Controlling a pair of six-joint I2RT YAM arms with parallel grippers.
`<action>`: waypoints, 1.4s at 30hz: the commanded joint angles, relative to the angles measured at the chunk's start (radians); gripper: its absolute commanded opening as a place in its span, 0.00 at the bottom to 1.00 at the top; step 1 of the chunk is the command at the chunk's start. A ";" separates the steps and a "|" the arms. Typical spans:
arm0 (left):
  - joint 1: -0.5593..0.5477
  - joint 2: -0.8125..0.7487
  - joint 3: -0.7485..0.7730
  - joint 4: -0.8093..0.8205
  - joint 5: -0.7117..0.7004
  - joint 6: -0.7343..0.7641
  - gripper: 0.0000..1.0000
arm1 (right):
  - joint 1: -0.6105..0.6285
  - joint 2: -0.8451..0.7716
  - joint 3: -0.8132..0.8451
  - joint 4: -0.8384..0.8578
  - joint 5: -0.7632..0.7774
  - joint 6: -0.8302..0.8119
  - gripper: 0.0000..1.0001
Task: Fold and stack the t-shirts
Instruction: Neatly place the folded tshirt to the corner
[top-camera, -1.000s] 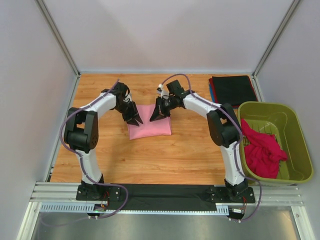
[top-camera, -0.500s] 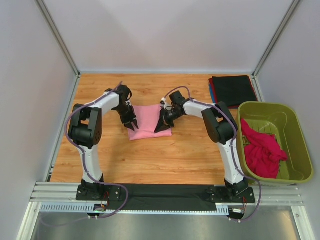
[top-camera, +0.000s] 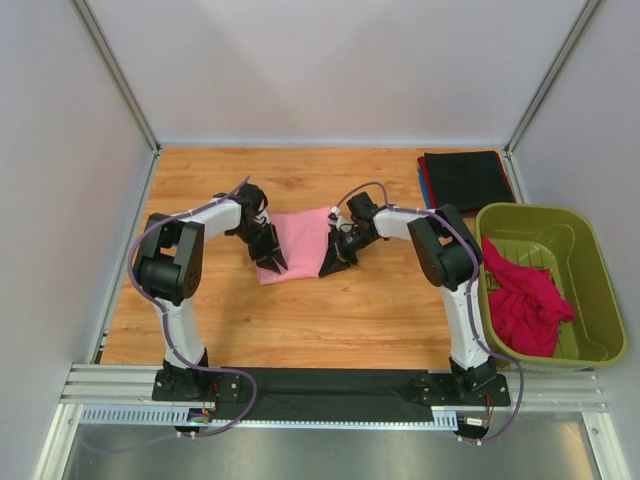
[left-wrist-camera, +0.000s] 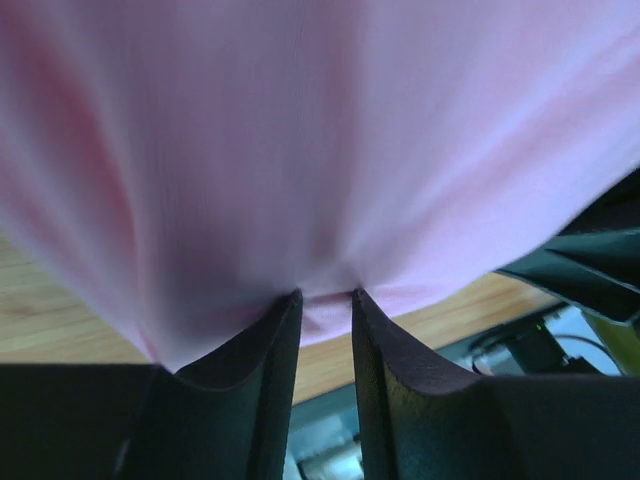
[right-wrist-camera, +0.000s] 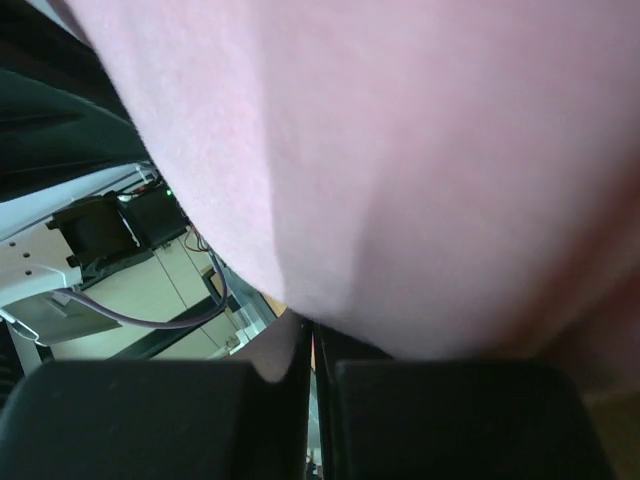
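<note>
Just changed: both grippers have drawn back toward the robot.
Left gripper (left-wrist-camera: 325, 298): part open over the pink shirt (top-camera: 300, 238).
Right gripper (right-wrist-camera: 312, 340): fingers together, nipping the same shirt's edge.
Shirt: lying on the table.
Meaning: probably being laid out straight, with the folded stack (top-camera: 465, 180), beyond the right gripper.

White arms (top-camera: 205, 214) — black joints (top-camera: 166, 264), purple cables (top-camera: 131, 265)

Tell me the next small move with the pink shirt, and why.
Probably open the right pincer and let go of the shirt on the table. The left pincer is part open and the right pincer pinches the pink shirt's near edge, and the stack of folded shirts lies at the far right corner.
</note>
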 joint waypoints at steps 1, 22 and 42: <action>0.008 0.077 -0.034 -0.028 -0.071 0.027 0.35 | -0.005 0.034 -0.052 0.019 0.047 -0.038 0.00; 0.078 -0.102 0.136 -0.180 -0.036 0.056 0.36 | -0.007 -0.238 0.205 -0.369 0.597 -0.056 0.43; 0.152 0.066 0.090 -0.147 -0.033 0.037 0.36 | -0.036 0.003 0.333 -0.188 0.604 -0.085 0.66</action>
